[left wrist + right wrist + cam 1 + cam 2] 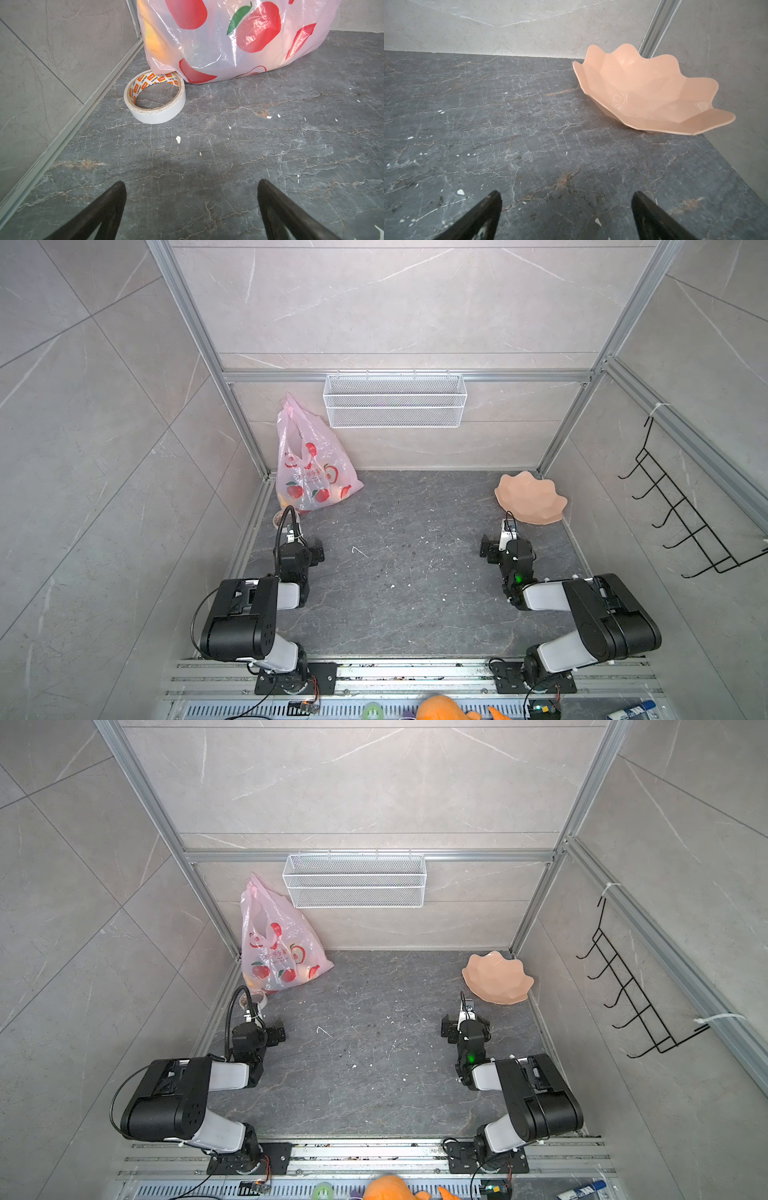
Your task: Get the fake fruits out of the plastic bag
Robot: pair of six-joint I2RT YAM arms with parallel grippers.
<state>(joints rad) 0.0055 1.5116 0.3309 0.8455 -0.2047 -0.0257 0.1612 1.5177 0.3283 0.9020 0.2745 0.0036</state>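
Clearly your left tool (191, 181) and right tool (566, 192) gape empty; pinch the thin, likely slippery bag (309, 464) by its limp handles (293, 406).

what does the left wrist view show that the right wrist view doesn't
Only the left wrist view: the pink bag with a yellowish fruit showing through it, and a tape roll lying flat, touching the bag.
Only the right wrist view: the empty peach plate by the corner rail.
Both: the dark stone table, a pale wall, and that arm's own open, empty pincer: left pincer, right pincer.
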